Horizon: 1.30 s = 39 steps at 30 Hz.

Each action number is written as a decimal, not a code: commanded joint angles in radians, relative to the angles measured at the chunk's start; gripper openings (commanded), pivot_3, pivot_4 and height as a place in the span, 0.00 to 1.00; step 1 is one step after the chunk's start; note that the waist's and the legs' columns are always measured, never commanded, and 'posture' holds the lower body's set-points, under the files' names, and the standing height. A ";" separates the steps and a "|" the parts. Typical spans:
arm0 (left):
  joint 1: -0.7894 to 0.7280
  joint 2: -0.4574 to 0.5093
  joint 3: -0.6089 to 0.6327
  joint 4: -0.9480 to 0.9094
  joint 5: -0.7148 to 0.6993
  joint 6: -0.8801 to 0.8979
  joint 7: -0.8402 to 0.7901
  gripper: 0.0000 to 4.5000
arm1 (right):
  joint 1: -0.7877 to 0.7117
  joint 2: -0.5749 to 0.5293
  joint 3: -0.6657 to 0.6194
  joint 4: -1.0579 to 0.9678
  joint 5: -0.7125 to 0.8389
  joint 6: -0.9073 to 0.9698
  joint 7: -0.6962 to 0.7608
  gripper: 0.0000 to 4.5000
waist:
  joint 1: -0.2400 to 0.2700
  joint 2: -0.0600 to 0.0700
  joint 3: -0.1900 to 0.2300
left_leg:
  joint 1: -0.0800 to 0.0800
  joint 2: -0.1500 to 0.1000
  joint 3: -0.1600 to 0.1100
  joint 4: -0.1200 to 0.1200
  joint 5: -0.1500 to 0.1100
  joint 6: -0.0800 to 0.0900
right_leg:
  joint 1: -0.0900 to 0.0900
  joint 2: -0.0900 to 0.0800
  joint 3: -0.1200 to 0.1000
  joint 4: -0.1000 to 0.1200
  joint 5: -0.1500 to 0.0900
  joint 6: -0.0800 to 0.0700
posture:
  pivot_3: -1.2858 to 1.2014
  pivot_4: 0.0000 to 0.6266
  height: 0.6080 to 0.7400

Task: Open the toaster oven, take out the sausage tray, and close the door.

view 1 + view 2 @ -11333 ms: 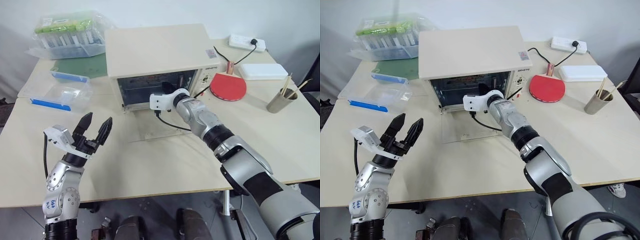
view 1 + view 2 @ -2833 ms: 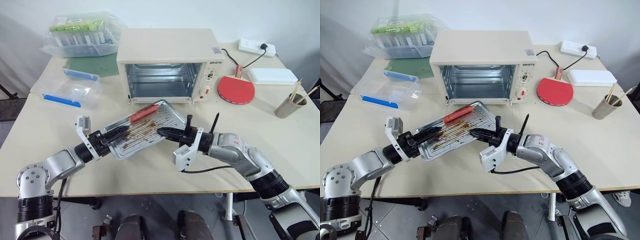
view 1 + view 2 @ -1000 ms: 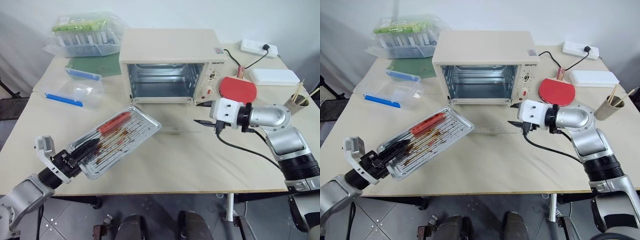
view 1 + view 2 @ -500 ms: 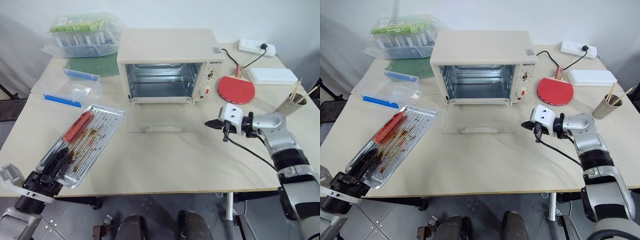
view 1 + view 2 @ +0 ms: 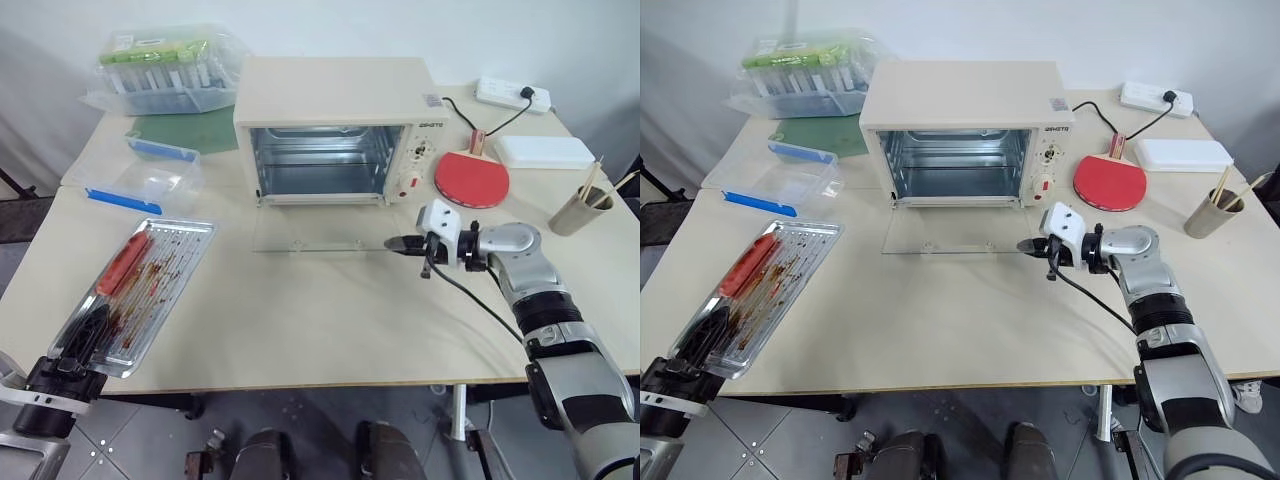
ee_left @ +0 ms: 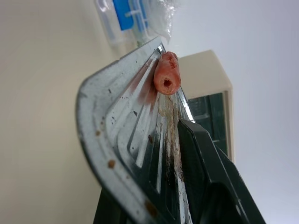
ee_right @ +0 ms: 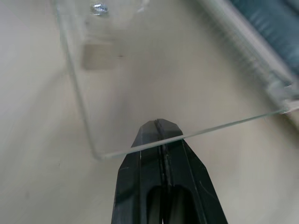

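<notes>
Toaster oven (image 5: 335,110): rear centre of table, cavity open.
Door (image 5: 320,234): glass panel dropped flat in front.
Right gripper (image 5: 392,243): jaws pressed together, tips under the door's right edge.
Sausage tray (image 5: 135,291): at table's front-left edge, one red sausage (image 5: 122,264) aboard.
Left gripper (image 5: 82,332): clamped on tray's near end.

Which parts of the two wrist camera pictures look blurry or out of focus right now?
Left wrist view: the sausage and tray rim are fairly sharp; the toaster oven and plastic box behind are soft. Right wrist view: the shut right claw is sharp; the door's far edge blurs.
</notes>
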 commanded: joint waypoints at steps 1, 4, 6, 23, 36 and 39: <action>0.013 0.021 0.036 0.004 -0.006 -0.002 -0.031 0.14 | -0.069 -0.011 -0.061 -0.044 0.037 0.025 -0.040 0.00 | -0.001 0.000 0.000 | 0.000 0.000 0.000 0.000 0.000 0.000 | 0.000 0.000 0.000 0.000 0.000 0.000 | 0.52 0.24 1.00; 0.012 0.030 0.034 0.023 -0.003 0.003 -0.039 0.14 | -0.126 -0.011 -0.085 -0.031 0.050 0.046 -0.049 0.00 | -0.002 0.000 0.000 | 0.000 0.000 0.000 0.000 0.000 0.000 | 0.000 0.000 0.000 0.000 0.000 0.000 | 0.52 0.24 1.00; 0.010 0.035 0.028 0.037 0.002 0.009 -0.044 0.14 | -0.176 -0.003 -0.095 -0.008 0.054 0.050 -0.055 0.00 | -0.002 0.000 0.000 | 0.000 0.000 0.000 0.000 0.000 0.000 | -0.001 0.000 0.000 0.000 0.000 0.000 | 0.52 0.24 1.00; -0.081 0.147 -0.091 0.105 0.060 0.157 -0.101 0.14 | -0.293 0.018 -0.093 0.078 0.041 0.009 -0.060 0.00 | -0.002 0.001 0.000 | 0.000 0.000 0.001 -0.001 0.000 0.000 | -0.002 0.000 0.001 0.001 0.000 0.000 | 0.52 0.24 1.00; -0.530 0.284 -0.445 0.266 0.335 0.370 -0.226 0.14 | 0.114 -0.169 -0.012 -0.542 0.065 0.308 0.122 0.00 | 0.005 0.001 0.000 | 0.000 -0.001 0.000 -0.001 0.000 0.000 | -0.002 0.001 0.001 0.002 0.000 0.000 | 0.52 0.24 1.00; -0.637 0.260 -0.486 0.313 0.439 0.356 -0.254 0.14 | 0.150 -0.175 -0.021 -0.602 0.078 0.363 0.106 0.00 | 0.000 0.001 0.000 | 0.000 0.000 0.001 -0.002 0.000 -0.001 | -0.002 0.002 0.002 0.002 0.000 0.000 | 0.52 0.24 1.00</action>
